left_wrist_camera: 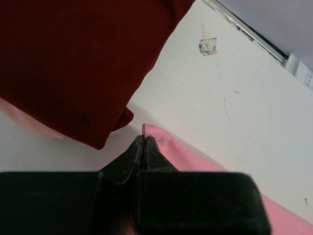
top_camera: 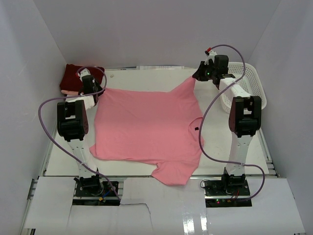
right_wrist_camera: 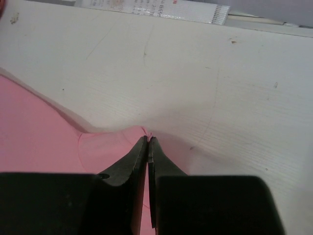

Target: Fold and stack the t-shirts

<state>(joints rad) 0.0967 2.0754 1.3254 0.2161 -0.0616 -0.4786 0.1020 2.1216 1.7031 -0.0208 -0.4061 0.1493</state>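
Observation:
The salmon pink t-shirt lies spread flat across the table, with one sleeve reaching the near edge. My left gripper is shut on its far left corner; in the left wrist view the pink corner sticks out at the closed fingertips. My right gripper is shut on the far right corner, which is pulled up into a point. Pink cloth runs between its closed jaws. The dark maroon t-shirt sits folded at the far left corner.
A white mesh basket stands at the far right beside the right arm. A strip of pale pink cloth shows under the maroon shirt. White walls enclose the table on three sides. A scrap of tape sticks to the tabletop.

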